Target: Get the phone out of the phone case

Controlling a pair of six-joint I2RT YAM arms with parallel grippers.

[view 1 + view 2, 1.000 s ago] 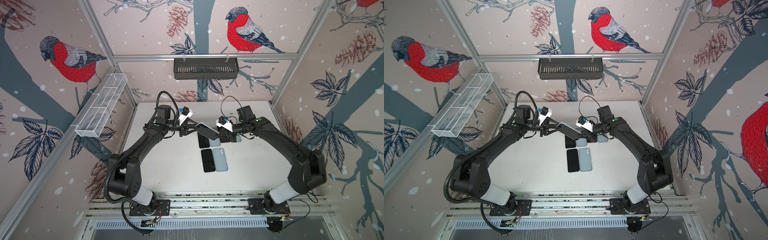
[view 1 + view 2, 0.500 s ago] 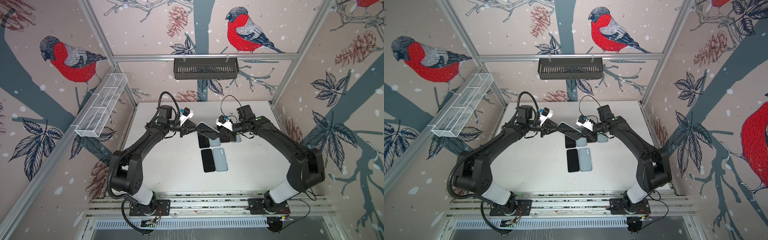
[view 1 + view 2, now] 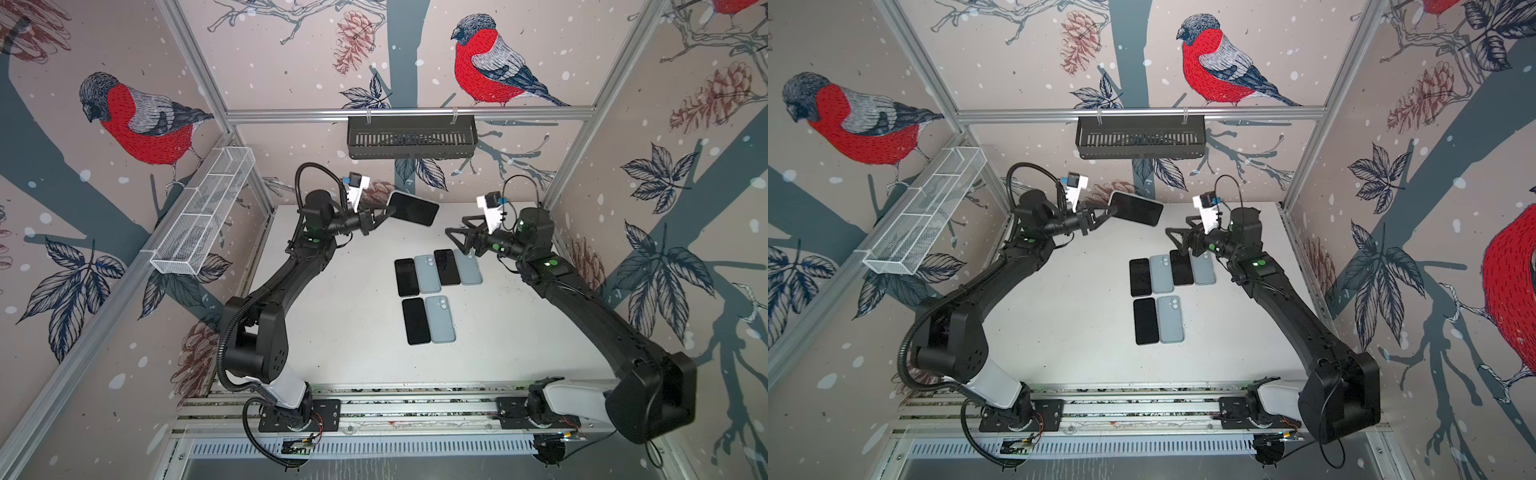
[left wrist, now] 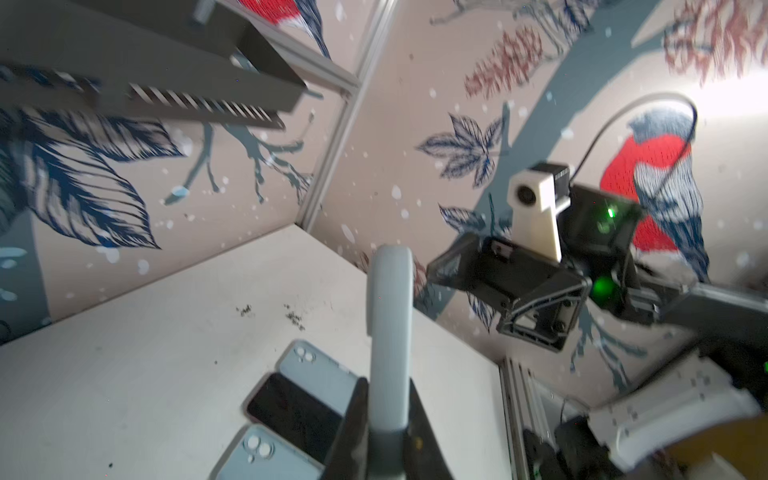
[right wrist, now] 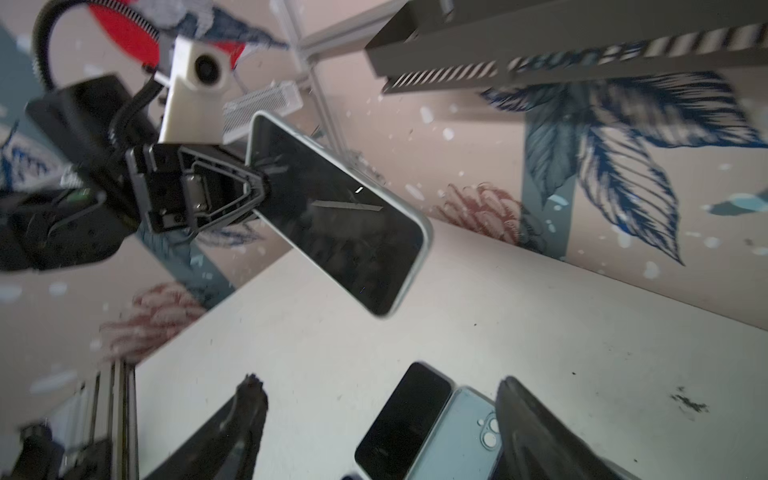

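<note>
Your left gripper [image 3: 384, 212] is squeezed shut on one short end of the phone [image 3: 413, 208]. The phone sits in its gray phone case [image 4: 388, 324] and hangs in the air over the back of the table [image 3: 332, 316]. Your right gripper [image 3: 457, 241] has its jaws wide apart and holds nothing. It is well apart from the phone, above the bare phones and empty cases [image 3: 436, 270] lying on the table.

In the right wrist view a pale rim goes all around the dark screen, so I think the phone is not out yet. That picture is a bit blurry, so I can't tell if a corner is loose.

To do this step well, bring the right gripper to the free end. Pinch only the case rim at a corner, not the glass. Peel that corner back slowly while the left holds firm. Don't tug hard, or the phone may slip and fall.
</note>
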